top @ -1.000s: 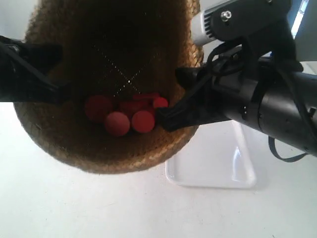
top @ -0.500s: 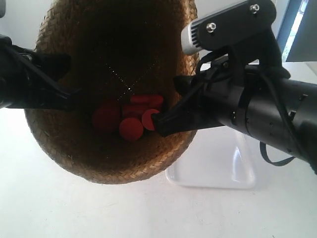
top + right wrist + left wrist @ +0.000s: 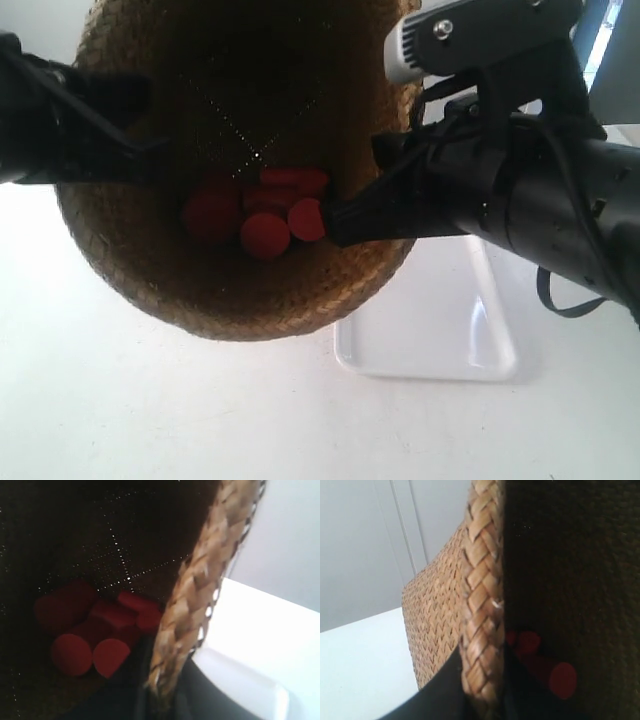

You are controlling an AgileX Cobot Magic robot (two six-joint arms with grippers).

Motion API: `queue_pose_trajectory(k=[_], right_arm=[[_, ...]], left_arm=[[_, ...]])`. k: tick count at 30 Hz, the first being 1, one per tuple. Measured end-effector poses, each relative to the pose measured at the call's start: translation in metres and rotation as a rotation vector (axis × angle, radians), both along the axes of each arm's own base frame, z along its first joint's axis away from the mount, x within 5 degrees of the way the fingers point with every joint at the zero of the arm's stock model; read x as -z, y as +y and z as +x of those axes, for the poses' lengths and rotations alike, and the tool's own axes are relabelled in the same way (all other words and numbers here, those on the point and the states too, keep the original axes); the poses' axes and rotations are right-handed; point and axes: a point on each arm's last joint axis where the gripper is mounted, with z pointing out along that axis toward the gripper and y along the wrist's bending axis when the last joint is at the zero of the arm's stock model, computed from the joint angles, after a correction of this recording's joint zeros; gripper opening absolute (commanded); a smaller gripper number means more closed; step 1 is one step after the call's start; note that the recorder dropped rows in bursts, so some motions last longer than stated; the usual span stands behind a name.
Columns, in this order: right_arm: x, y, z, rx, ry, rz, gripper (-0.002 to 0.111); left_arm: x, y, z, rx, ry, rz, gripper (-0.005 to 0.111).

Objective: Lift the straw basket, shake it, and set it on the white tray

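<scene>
The straw basket (image 3: 230, 300) hangs in the air close to the exterior camera, its mouth facing the lens, held between both arms. Several red cylinders (image 3: 265, 235) lie heaped inside it. The gripper at the exterior view's left (image 3: 140, 165) clamps one side of the rim. The gripper at that view's right (image 3: 345, 225) clamps the opposite side. In the left wrist view my left gripper (image 3: 482, 692) is shut on the braided rim (image 3: 480, 595). My right gripper (image 3: 165, 695) is shut on the rim (image 3: 200, 590) too. The white tray (image 3: 440, 330) lies on the table below, partly behind the basket.
A white tabletop (image 3: 150, 410) spreads beneath the basket. The tray's corner (image 3: 245, 690) shows just beyond the rim in the right wrist view. A pale wall and a dark panel edge (image 3: 620, 60) stand behind the arms.
The basket dipped and then rose again, ending a little further right. The red cylinders inside stayed in much the same heap. Both grippers kept their hold on the rim.
</scene>
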Motion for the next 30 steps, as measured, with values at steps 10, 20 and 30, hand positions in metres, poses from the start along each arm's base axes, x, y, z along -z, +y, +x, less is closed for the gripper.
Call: queue_pose_trajectory(k=[10,20,30], right_arm=[[-0.011,-0.021,0.019,0.076,-0.036,-0.004,0.000],[-0.014,-0.042,0.036,0.035,-0.056,0.034,0.000],[-0.031,-0.075,0.056,0.003,-0.128,0.099,0.000]], left_arm=[[-0.004,-0.026,0.027,0.003,0.011,0.066,0.000],[0.001,-0.012,0.060,0.093,0.043,-0.074,0.000],[-0.006,-0.006,0.092,0.168,0.068,-0.226,0.000]])
